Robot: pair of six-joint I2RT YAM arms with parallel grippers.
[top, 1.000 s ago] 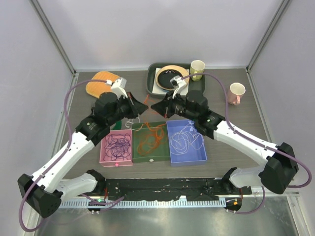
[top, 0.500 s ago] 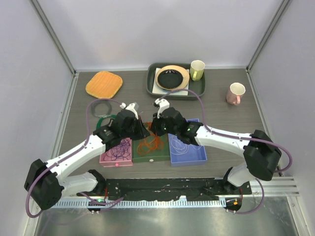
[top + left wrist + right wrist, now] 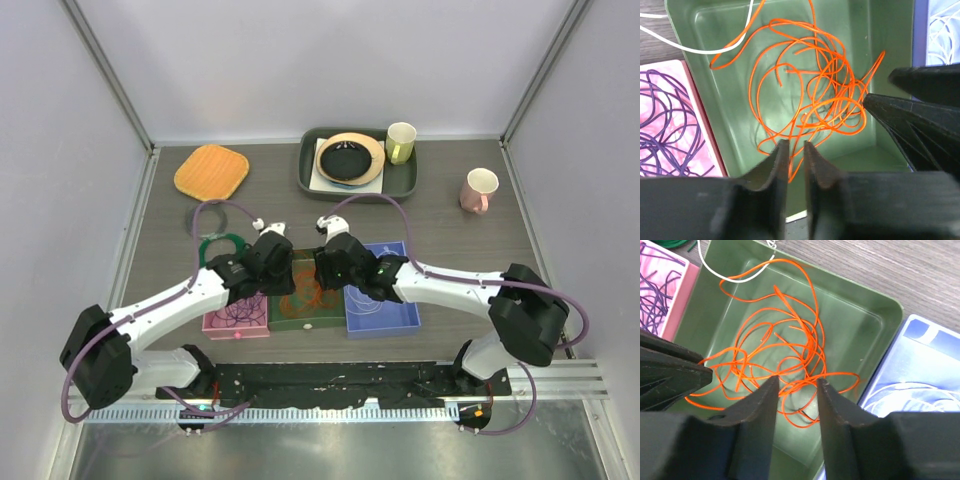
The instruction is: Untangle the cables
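Both arms hover over the green tray (image 3: 715,50), its seemingly limp, light orange cable (image 3: 837,102) tangled inside: right jaws released astride a loop, left jaws near-clenched, grip unclear; an outer strand looks best to pinch.

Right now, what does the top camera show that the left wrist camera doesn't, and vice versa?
Only the top view: the orange mat, the pink mug and the green coiled ring. Only the left wrist view: the left tool, narrowly open, an orange strand in its gap. Both: the orange cable in the green tray, the purple cable in the pink tray.
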